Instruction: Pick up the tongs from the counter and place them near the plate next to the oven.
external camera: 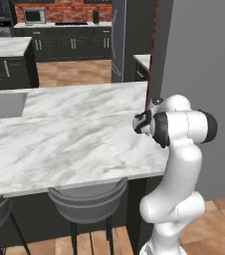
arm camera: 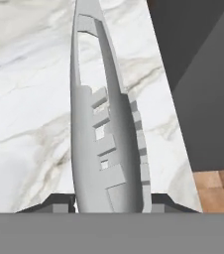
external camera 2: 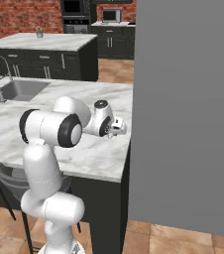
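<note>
On the counter (arm camera: 29,99), gripper (arm camera: 109,203) clasping tongs (arm camera: 101,124)

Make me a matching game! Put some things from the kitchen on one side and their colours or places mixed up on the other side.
Things:
1. slim grey metal tongs
2. white marble counter
3. sunken grey sink
4. silver box-shaped microwave

Places or looks:
A. far back by the red brick wall
B. set into the counter, beside a curved tap
C. between the gripper's two dark finger tips
D. grey veins, stools tucked under its edge

Pairs: 1-C, 2-D, 3-B, 4-A
</note>
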Controlling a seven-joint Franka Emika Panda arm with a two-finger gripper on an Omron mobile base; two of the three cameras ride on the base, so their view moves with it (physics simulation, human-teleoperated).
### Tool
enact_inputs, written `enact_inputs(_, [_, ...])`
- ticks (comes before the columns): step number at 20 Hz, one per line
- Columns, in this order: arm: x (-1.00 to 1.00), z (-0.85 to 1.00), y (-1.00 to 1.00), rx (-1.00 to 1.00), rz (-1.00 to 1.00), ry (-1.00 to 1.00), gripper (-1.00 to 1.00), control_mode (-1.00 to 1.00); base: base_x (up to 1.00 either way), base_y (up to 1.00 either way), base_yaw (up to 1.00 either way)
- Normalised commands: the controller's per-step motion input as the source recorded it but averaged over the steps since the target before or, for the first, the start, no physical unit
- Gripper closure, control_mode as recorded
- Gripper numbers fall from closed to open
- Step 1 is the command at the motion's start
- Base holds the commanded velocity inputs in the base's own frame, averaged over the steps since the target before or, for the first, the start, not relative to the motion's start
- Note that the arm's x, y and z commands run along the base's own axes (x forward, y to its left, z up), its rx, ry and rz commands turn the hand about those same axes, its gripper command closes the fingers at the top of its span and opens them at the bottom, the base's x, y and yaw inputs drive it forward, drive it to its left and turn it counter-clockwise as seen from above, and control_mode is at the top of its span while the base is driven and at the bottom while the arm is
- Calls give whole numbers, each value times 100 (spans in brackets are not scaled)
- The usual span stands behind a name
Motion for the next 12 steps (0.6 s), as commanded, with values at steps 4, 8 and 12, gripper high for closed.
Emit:
enact_inputs(4, [-70, 100, 7, 7, -1, -11, 100, -100, 0, 0, 0])
enact_inputs(8, [-100, 100, 15, 7, 0, -12, 100, -100, 0, 0, 0])
enact_inputs(12, [-100, 100, 31, 8, 0, -2, 100, -100, 0, 0, 0])
